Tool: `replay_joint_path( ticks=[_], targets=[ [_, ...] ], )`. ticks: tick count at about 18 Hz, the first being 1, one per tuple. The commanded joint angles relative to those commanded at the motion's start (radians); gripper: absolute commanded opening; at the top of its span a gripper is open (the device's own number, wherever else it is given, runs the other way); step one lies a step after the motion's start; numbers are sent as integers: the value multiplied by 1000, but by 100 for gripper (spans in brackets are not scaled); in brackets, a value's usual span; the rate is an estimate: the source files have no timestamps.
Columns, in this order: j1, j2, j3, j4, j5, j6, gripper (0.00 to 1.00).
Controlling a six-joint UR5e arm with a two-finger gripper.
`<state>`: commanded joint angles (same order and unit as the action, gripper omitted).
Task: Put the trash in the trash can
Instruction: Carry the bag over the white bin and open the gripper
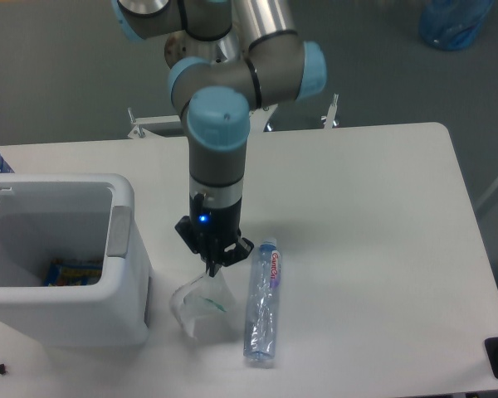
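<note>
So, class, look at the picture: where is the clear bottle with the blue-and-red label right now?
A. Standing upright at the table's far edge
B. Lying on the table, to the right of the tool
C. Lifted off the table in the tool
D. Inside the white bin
B: the bottle lies flat on the table, right of the tool and outside the white bin.
</note>
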<state>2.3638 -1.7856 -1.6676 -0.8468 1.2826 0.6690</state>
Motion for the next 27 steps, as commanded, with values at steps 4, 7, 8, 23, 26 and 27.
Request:
replay_joint_path(
  ticks=[4,7,8,23,26,27],
  targets=[
    [35,18,86,0,-100,-126,0],
    [63,40,149,0,-169,-228,0],
    [75,46,158,0,-190,-253,0],
    [-69,242,27,-6,-322,-388,0],
    [-99,246,0,-6,-324,-390,0],
    [-110,242,-9,-6,-322,-390,0]
  ],
)
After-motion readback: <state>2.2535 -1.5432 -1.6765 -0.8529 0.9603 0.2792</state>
